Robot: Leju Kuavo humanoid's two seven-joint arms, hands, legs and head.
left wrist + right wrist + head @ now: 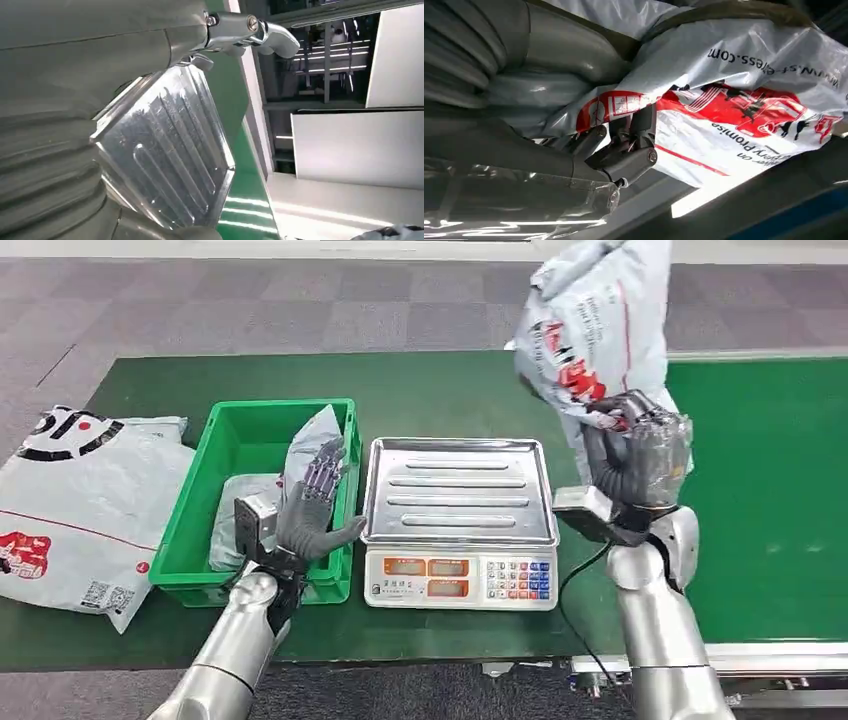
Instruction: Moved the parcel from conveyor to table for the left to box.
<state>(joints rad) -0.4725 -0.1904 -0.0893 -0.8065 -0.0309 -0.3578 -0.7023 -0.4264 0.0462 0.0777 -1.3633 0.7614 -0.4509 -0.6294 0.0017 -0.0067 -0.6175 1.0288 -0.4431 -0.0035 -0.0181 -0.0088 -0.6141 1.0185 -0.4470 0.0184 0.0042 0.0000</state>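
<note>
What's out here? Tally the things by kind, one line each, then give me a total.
Grey courier parcels: 5 (one held up by the right hand at, two in the bin, two on the table)
Green bins: 1
Weighing scales: 1
Total: 7

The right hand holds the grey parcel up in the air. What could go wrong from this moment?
1. The right hand grips only the lower edge of the parcel, so the slippery bag may sag or slide out.
2. Lowered carelessly, the parcel might land partly off the scale's tray or brush the open left hand beside the green bin.
</note>
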